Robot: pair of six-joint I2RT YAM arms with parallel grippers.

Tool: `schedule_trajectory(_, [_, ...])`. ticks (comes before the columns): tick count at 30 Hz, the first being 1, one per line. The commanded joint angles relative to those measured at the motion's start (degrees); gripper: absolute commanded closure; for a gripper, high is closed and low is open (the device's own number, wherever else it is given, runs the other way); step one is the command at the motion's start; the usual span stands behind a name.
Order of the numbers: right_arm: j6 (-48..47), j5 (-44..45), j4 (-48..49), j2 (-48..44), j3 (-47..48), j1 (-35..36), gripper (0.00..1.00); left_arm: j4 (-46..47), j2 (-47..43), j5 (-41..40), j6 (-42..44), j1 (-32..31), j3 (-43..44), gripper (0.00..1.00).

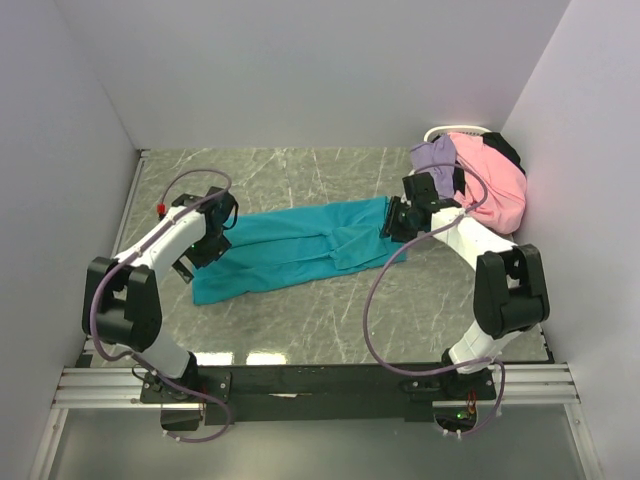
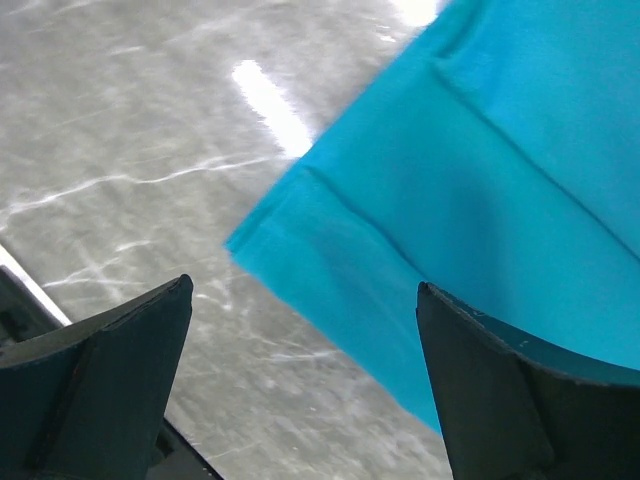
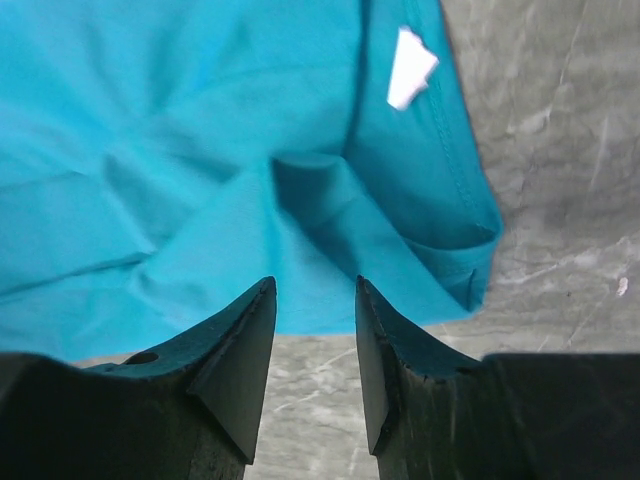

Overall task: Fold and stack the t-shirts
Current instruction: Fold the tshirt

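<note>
A teal t-shirt lies folded lengthwise in a long strip across the middle of the table. My left gripper is open and empty just above its left end, whose corner shows between the fingers. My right gripper is open and empty above the shirt's right end, where a white label shows. Pink, lavender and black shirts lie heaped at the back right.
The heap sits in a white wire-rimmed basket in the back right corner. White walls close in the grey marbled table on three sides. The arm bases stand on a rail at the near edge.
</note>
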Motion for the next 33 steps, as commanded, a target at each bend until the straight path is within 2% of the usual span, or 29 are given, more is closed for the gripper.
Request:
schedule_trajectory(1, [-2.33,-1.14,1.82,2.13,-2.15,-0.54,0.55,9.08,-3.55,4.76,5.64,-0.22,-0.29,0.0])
schedule_trajectory(5, [-3.39,-2.55,3.5,2.31,-3.91,-0.54,0.55,14.47,-5.31,8.02,9.51,-0.22,-2.05,0.01])
schedule_trajectory(9, [-3.92,-4.74,5.26,3.1,-5.14,-0.54,0.55,14.31,-4.44,7.94,9.69,-0.22,-1.35,0.01])
schedule_trajectory(13, [-3.92,-7.47,7.36,3.71,-6.02,-0.54,0.6,12.64,-1.45,6.71,9.52,-0.22,-0.47,0.01])
schedule_trajectory(16, [-3.92,-9.49,8.33,3.89,-6.37,-0.54,0.83,11.84,0.31,6.26,9.34,-0.31,-0.3,0.01])
schedule_trajectory(17, [-3.83,-10.54,8.42,3.8,-6.37,-0.54,0.96,11.84,0.57,6.27,9.25,-0.31,-0.38,0.01])
schedule_trajectory(18, [-3.92,-11.34,8.69,3.63,-6.37,-0.45,1.0,11.84,0.92,6.27,9.34,-0.31,-0.38,0.01])
schedule_trajectory(27, [-1.11,-20.83,9.04,-2.43,-3.92,-0.45,1.0,12.2,2.33,6.44,9.87,-0.31,-0.12,0.0])
schedule_trajectory(33, [0.3,-22.24,8.42,0.01,1.96,-0.45,1.0,12.19,4.44,6.44,10.57,-0.4,0.5,0.01])
